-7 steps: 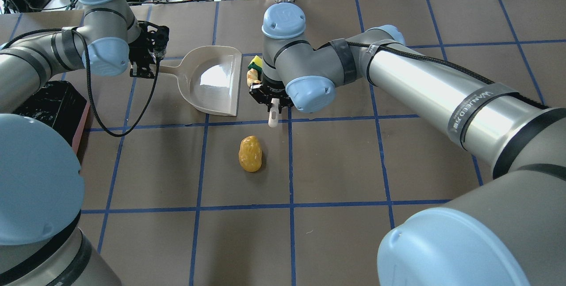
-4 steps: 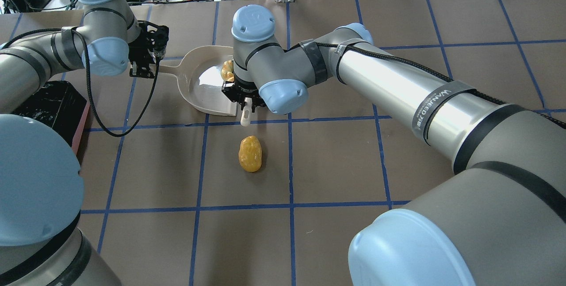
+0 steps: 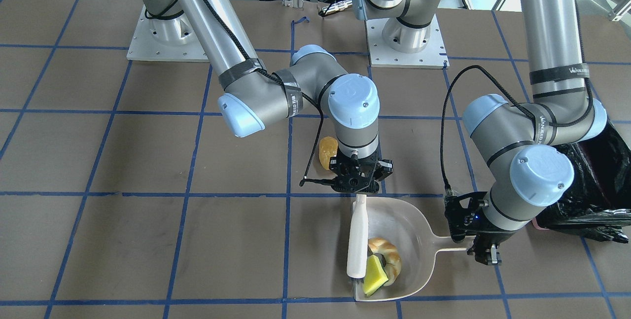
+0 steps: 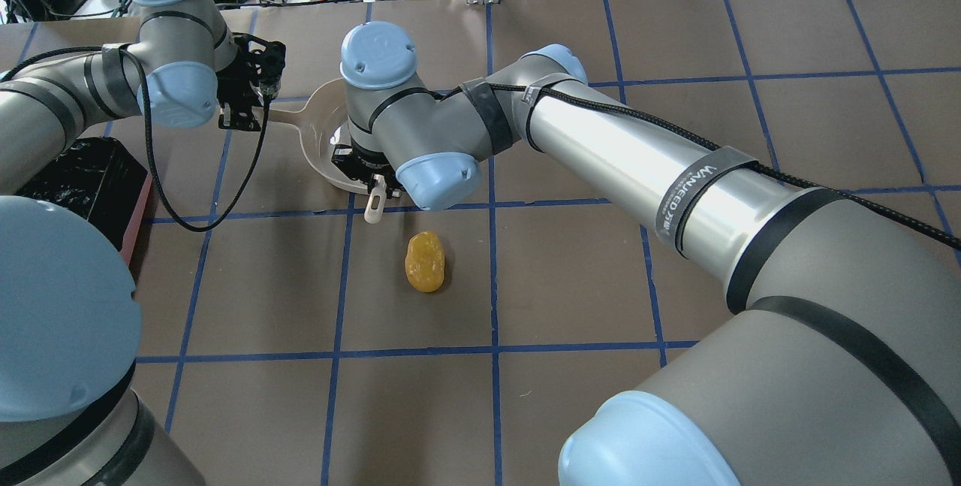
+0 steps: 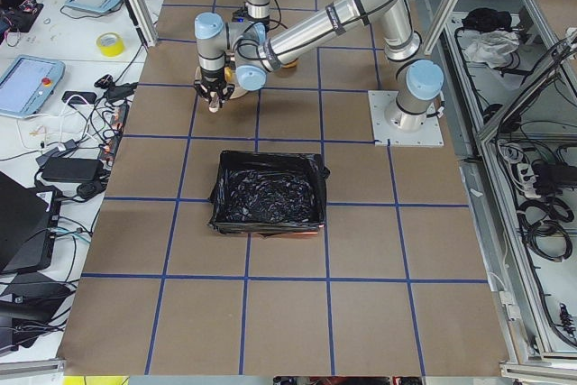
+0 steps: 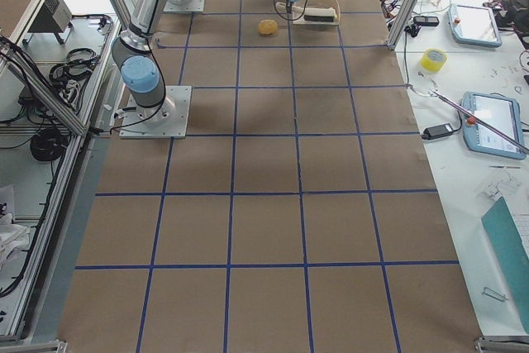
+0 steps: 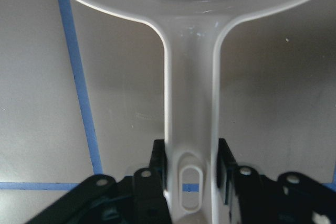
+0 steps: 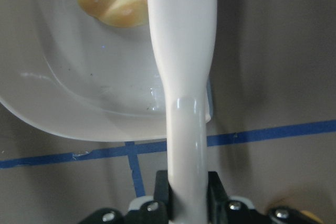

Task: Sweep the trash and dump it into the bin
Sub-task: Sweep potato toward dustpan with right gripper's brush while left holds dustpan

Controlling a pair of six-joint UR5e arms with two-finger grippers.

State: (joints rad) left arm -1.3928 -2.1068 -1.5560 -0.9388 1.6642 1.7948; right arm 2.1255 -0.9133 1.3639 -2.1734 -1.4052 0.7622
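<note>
Right gripper clamped on the brush, left gripper gripping the dustpan handle, bread piece and sponge inside the dustpan: I'd hold it flat while the brush fetches the potato lump outside its mouth.

The brown table is carrying a dustpan, a potato lying near it, and a bin sitting well apart.
</note>
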